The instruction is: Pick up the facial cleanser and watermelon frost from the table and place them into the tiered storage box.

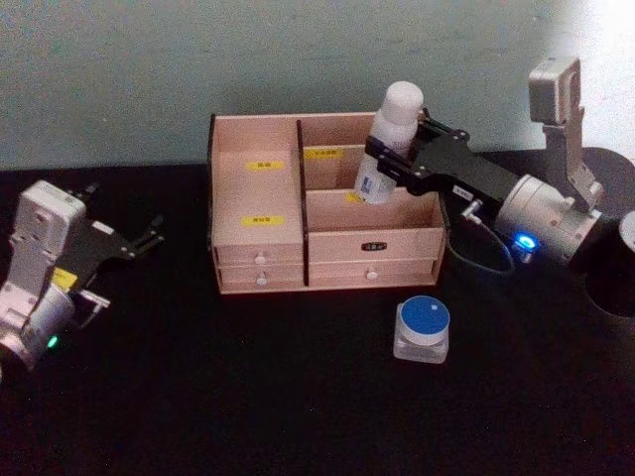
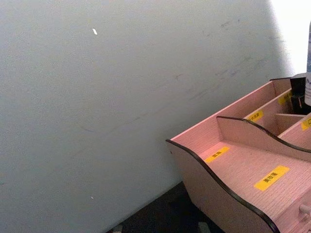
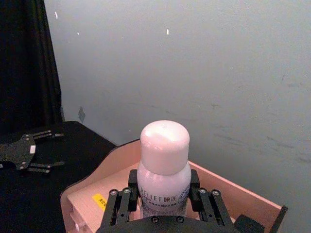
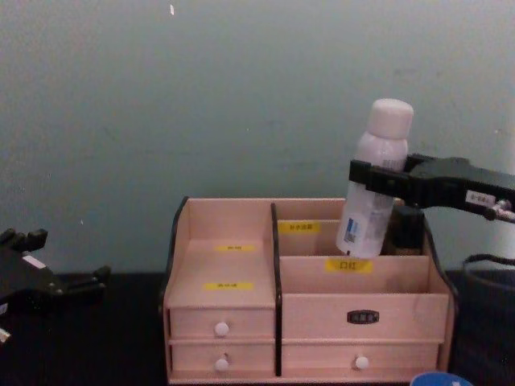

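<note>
Over the right half of the tiered storage box (image 1: 258, 253), the right end effector (image 1: 385, 161) grasps the tilted facial cleanser (image 1: 399, 111), its base still above the compartments. The watermelon frost (image 1: 421, 330) stands on the bench (image 1: 248, 407) near the box's front right corner. The left end effector (image 1: 144, 238) hangs released, well to the left.

White facial cleanser (image 1: 390, 139) tilts over the tiered storage box's (image 1: 253, 243) right rear compartments; squat blue-lidded watermelon frost (image 1: 421, 330) stands upright before its right front.
</note>
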Controlling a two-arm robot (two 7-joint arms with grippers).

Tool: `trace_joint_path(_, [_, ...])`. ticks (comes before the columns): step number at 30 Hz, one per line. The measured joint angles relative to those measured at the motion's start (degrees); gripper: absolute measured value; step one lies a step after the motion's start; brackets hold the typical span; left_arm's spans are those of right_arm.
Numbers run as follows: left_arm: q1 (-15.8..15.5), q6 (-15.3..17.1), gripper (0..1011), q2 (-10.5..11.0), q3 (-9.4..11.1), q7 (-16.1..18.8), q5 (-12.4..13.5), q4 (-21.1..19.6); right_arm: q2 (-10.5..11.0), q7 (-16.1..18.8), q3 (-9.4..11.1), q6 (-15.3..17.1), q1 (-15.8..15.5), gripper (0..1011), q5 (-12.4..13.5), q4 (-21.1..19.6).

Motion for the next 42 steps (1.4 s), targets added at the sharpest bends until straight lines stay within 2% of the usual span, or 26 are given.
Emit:
trace_joint_path(26, [0.0, 0.0, 1001, 0.0, 0.0, 0.0, 0.0, 0.0, -4.05, 1.66, -1.95, -1.29, 7.24, 596, -2.67, 9.37])
trace_joint_path(42, [0.0, 0.0, 1002, 0.0, 0.0, 0.0, 0.0, 0.0, -6.22, 2.27, -2.61, -2.12, 10.4, 596, -4.01, 14.54])
